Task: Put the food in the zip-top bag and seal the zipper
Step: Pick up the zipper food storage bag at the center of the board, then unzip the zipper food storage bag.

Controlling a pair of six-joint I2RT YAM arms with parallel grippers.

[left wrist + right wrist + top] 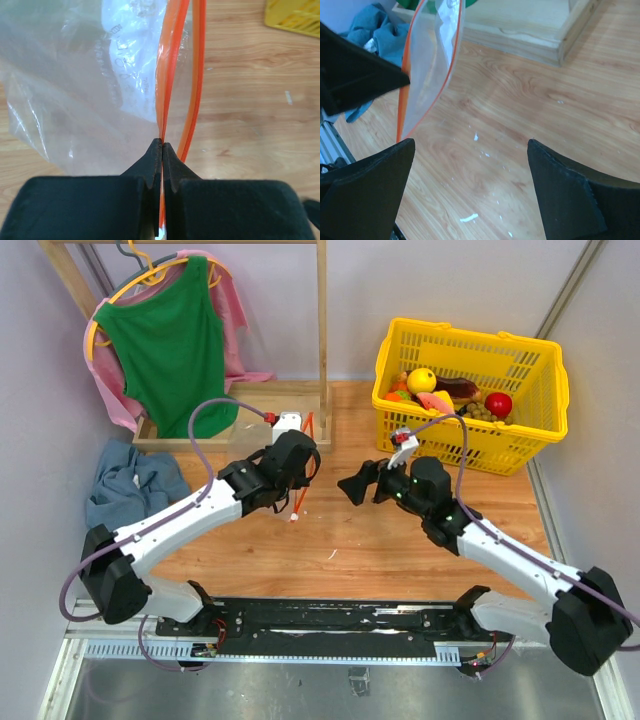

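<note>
Well, L fingers (146, 170) pinch zipper (167, 75); R fingers (370, 185) spread; bag (65, 90) mostly hidden from top cam, seemingly behind L arm (180, 515).

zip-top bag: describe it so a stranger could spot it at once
Find the wooden clothes rack with the green top at far left; in front of it the left arm's black claw is shut on a crinkly clear plastic bag. Unlike the yellow lattice basket and blue cloth, it is see-through with an orange-red mouth strip.
</note>
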